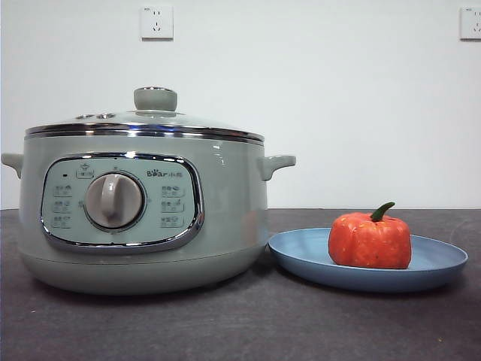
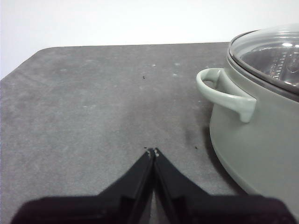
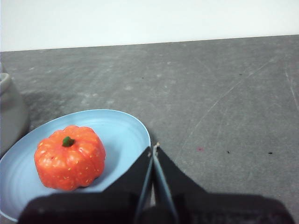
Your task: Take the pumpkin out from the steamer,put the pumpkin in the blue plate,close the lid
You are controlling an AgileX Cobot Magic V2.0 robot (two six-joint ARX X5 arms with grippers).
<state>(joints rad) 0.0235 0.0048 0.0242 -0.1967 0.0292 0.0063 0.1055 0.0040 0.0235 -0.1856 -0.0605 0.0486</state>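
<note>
The sage-green steamer (image 1: 143,210) stands at the left of the front view with the glass lid (image 1: 150,120) resting on it. The orange pumpkin (image 1: 370,239) sits in the blue plate (image 1: 436,263) just right of the steamer. My left gripper (image 2: 153,151) is shut and empty above the table beside the steamer's side handle (image 2: 224,91); the lid (image 2: 275,56) shows there too. My right gripper (image 3: 154,148) is shut and empty at the edge of the blue plate (image 3: 126,130), apart from the pumpkin (image 3: 70,158). Neither arm shows in the front view.
The dark grey table (image 1: 248,323) runs to a white wall with two power sockets (image 1: 156,22). The table's far rounded corner (image 2: 42,53) shows in the left wrist view. A sliver of the steamer (image 3: 9,112) sits next to the plate.
</note>
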